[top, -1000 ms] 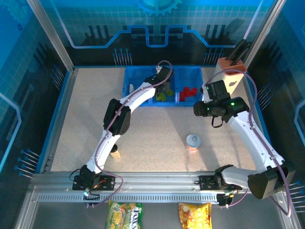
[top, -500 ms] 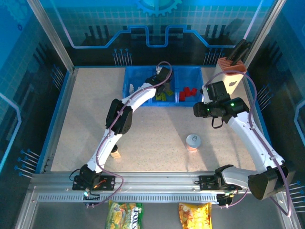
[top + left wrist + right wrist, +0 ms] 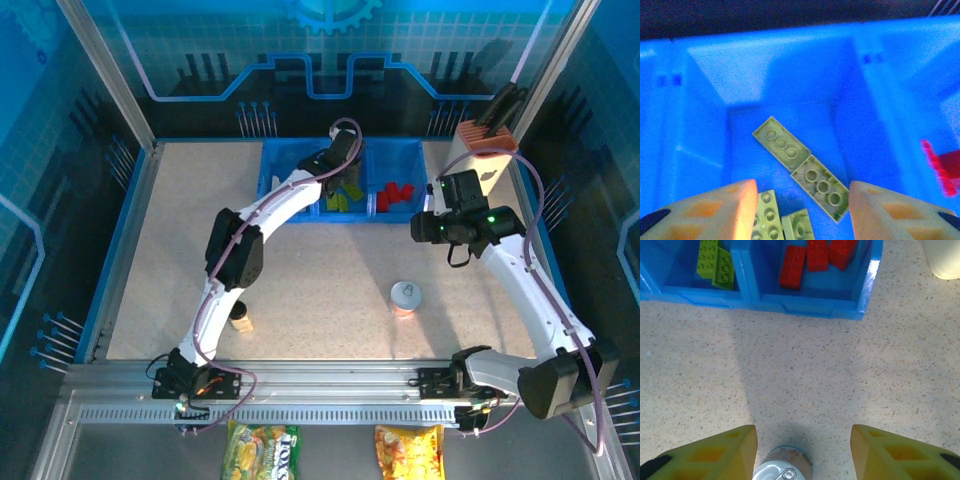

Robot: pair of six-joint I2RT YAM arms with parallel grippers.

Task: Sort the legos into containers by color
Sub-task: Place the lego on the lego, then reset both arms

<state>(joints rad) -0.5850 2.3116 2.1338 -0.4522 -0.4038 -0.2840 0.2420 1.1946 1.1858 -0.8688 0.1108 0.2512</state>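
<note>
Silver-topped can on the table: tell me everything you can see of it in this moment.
The can is small, round and metal-looking, its shiny silver lid bearing a pull tab; from above its side looks orange-red. It stands upright on the speckled table, apart from the blue tray, nothing touching it. In the right wrist view it sits low between the fingers of the open right gripper, cut off by the frame edge.

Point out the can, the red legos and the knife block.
can (image 3: 405, 294): top view, lid.
red legos (image 3: 793, 266): right wrist view, leftmost brick's top.
knife block (image 3: 487, 140): top view, orange top.
</note>
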